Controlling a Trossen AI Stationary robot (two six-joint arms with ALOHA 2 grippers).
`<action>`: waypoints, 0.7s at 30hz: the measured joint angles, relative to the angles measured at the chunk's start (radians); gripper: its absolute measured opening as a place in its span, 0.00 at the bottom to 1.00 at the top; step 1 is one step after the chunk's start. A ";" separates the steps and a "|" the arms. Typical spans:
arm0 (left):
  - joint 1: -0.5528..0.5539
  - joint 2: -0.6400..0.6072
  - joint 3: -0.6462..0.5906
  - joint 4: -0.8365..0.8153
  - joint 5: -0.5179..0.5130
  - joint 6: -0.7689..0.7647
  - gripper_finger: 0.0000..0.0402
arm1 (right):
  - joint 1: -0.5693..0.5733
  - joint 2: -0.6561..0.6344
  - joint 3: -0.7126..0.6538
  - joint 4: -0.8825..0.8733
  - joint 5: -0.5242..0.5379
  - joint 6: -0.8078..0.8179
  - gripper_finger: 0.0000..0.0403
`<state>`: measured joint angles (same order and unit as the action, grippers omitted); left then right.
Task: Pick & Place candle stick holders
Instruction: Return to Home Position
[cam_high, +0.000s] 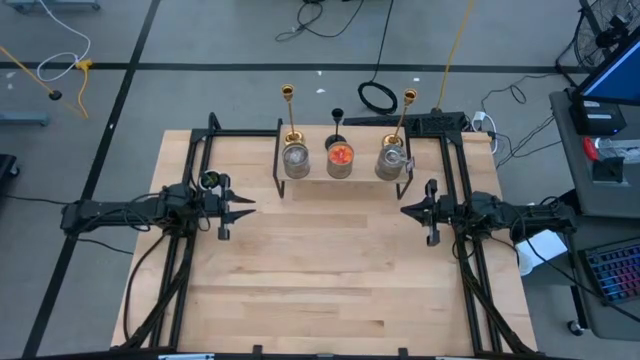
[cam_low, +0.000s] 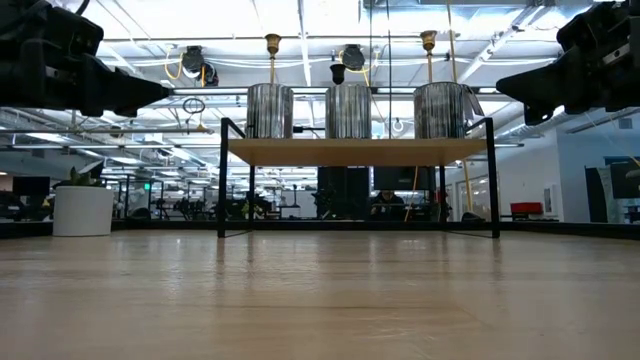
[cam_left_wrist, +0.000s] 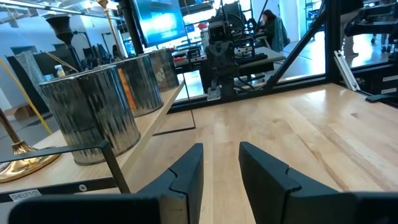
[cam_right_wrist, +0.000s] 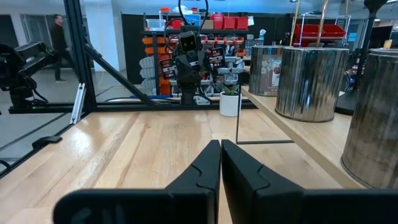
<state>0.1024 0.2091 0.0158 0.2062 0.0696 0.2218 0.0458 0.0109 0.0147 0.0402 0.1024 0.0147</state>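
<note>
Shelf (cam_low: 380, 151): a black frame with a wooden top, standing at the middle of the far edge of the surface (cam_high: 330, 290).
Candle stick holders: all three stand upright along the back of the shelf. The left gold holder (cam_high: 290, 115) is toward one end, the black holder (cam_high: 338, 122) is in the middle, and the right gold holder (cam_high: 402, 118) is toward the other end.
Candle tins: one tin stands just in front of each holder, the middle tin (cam_high: 340, 158) ahead of the black one. Each pair lines up front to back.
Left end effector (cam_high: 243, 205): near the left edge, raised off the wood, fingers spread and empty.
Right end effector (cam_high: 408, 209): near the right edge, also raised, fingers pressed together on nothing.
Why so: both sit well apart from the shelf, which looks like a rest pose that keeps the arms away from the tall, easily tipped stems.
Progress: the placing looks finished.
</note>
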 joint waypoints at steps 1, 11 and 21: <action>0.000 0.000 0.000 0.000 0.000 0.000 0.27 | 0.000 0.000 0.000 0.000 0.000 0.000 0.02; 0.000 0.000 0.000 0.000 0.000 0.004 0.27 | 0.000 0.000 -0.001 0.000 0.000 0.000 0.01; 0.000 0.000 0.000 0.000 0.000 0.000 0.27 | 0.000 0.000 -0.001 0.000 0.000 0.000 0.01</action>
<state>0.1024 0.2092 0.0158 0.2062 0.0692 0.2221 0.0458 0.0109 0.0139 0.0406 0.1024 0.0147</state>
